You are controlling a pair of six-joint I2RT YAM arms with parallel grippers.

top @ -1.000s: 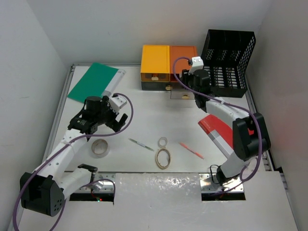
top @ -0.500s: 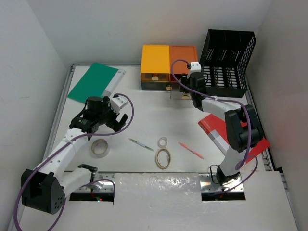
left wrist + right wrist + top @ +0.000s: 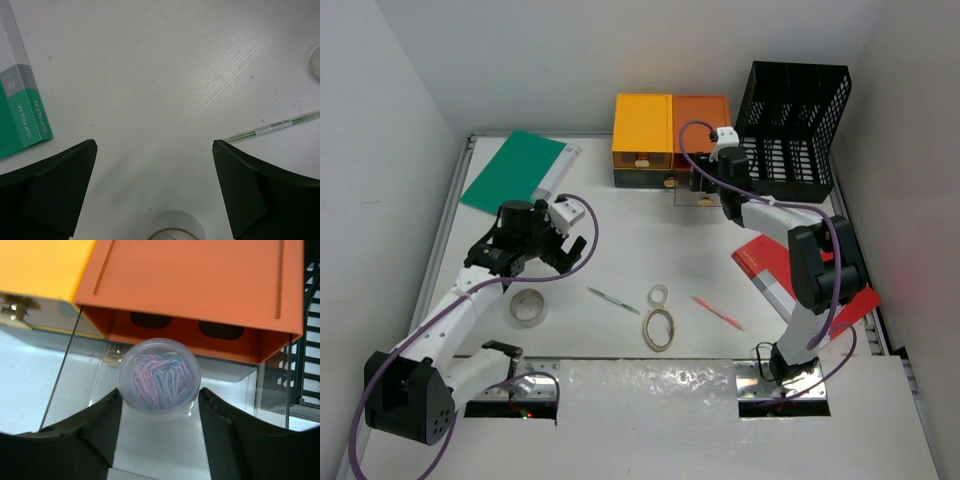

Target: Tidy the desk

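Top view: fixed, high, behind the arm bases, tilted down and forward. It takes in the whole tabletop point(image 3: 650, 240) and both arms, from far off.

Left wrist view: on the left pincer point(image 3: 154, 150), close, looking straight down on the tabletop. File point(image 3: 20, 115) lies left of the pincer, pen point(image 3: 272, 127) right, tape point(image 3: 172, 227) between the fingers at the bottom edge. The top view shows all three.

Right wrist view: on the right pincer point(image 3: 160, 392), very close, facing steeply down and slightly forward. Clip tub point(image 3: 159, 372) fills the gap between the fingers, orange box point(image 3: 195, 280) is just ahead, yellow box point(image 3: 40, 265) ahead-left, basket point(image 3: 312, 300) at the right edge. The boxes and basket also show in the top view.
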